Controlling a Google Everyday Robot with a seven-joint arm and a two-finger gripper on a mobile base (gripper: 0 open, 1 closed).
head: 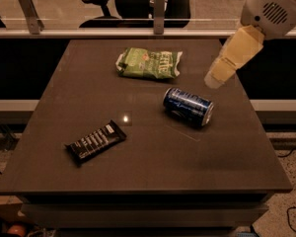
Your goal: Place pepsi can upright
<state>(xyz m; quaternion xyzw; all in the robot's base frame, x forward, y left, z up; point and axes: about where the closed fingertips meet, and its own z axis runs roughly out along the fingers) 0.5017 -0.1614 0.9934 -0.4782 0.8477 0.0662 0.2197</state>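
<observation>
The pepsi can (188,106) is dark blue with white lettering. It lies on its side on the dark table (138,172), right of centre, its silver end facing right. My gripper (217,77) hangs in the air at the upper right, above and to the right of the can. It is apart from the can and holds nothing that I can see.
A green snack bag (149,63) lies at the back of the table, left of the gripper. A black wrapped bar (95,141) lies at the front left. A rail with posts (158,14) and an office chair (123,1) stand behind the table.
</observation>
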